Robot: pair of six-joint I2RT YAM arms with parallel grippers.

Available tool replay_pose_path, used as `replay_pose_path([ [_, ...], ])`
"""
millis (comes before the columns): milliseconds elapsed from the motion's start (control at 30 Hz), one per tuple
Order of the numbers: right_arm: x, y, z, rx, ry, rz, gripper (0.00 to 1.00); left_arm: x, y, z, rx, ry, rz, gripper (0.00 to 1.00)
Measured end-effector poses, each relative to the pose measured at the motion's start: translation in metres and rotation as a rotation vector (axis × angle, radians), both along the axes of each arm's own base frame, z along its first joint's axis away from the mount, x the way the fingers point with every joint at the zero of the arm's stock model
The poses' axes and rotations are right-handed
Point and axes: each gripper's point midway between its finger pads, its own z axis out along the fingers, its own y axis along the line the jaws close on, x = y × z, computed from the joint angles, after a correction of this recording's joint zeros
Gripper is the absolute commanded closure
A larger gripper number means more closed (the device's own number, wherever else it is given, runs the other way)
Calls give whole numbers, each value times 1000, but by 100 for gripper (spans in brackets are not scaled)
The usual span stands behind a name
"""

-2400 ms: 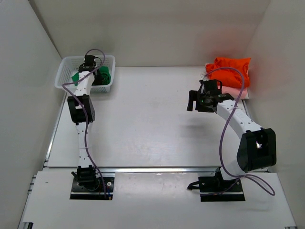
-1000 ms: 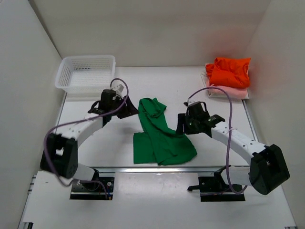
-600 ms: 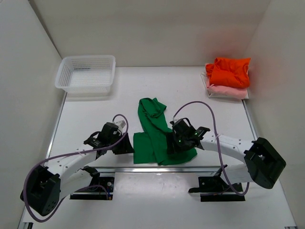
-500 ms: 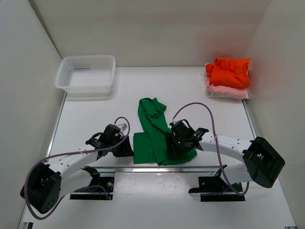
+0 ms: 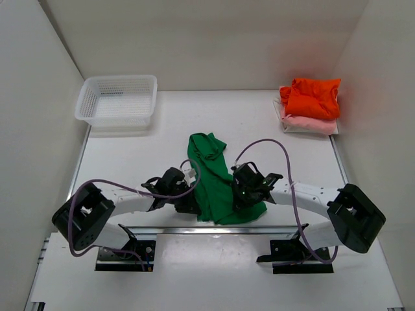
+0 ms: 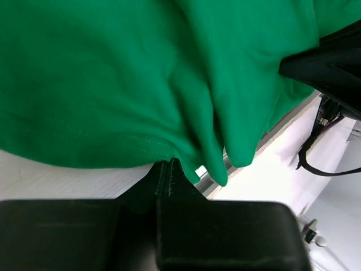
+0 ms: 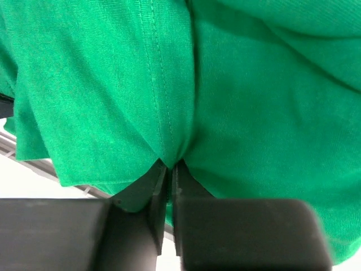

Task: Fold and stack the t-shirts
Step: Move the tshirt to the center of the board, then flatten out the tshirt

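Item: green shirt (image 5: pixel 217 181), crumpled lengthwise on the table (image 5: pixel 162 142) near its front edge, between the two arms. We record the left gripper (image 5: pixel 191 202) at its near left hem and the right gripper (image 5: pixel 243 194) on its near right part. Both have their jaws pressed together on green cloth. Also present: orange shirt (image 5: pixel 311 97) folded on top of the pink shirt (image 5: pixel 311 124) at the far right corner, and a basket (image 5: pixel 117 100) at the far left. Risks, as we judge them: the left gripper (image 6: pixel 169 169) bites only the stitched hem, so a pull may slip it free. The right gripper (image 7: pixel 170 166) puckers cloth beside a seam and may have taken several layers, so a lift could drag a bunch rather than spread the shirt. The overhead view gives the layout but hides both pinches under the wrists. Only the wrist views show the jaws and the cloth caught in them.
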Motion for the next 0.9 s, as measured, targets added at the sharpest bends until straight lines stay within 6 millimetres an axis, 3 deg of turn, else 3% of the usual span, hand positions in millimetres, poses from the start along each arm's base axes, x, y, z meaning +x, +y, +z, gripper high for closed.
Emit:
replay_pose_path([
  [100, 2, -3, 5, -4, -8, -5, 100, 1, 1, 1, 13, -4, -6, 100],
  [200, 15, -7, 30, 1, -38, -21, 100, 13, 10, 6, 88, -19, -2, 100],
  [300, 54, -10, 88, 84, -156, -79, 100, 48, 22, 33, 142, -89, 51, 100],
  [433, 114, -41, 204, 245, -432, -218, 100, 113, 42, 117, 122, -282, 174, 100],
  [467, 120, -51, 226, 269, -487, -245, 100, 131, 52, 150, 114, -348, 214, 100],
  [500, 127, -65, 253, 293, -550, -280, 100, 141, 56, 171, 106, -393, 236, 100],
  [600, 130, -94, 301, 322, -668, -332, 100, 170, 71, 238, 97, -538, 300, 100],
  [700, 122, -101, 315, 321, -702, -332, 100, 182, 81, 282, 116, -620, 327, 100],
  [900, 102, -109, 302, 271, -651, -321, 100, 210, 96, 321, 166, -659, 374, 100],
])
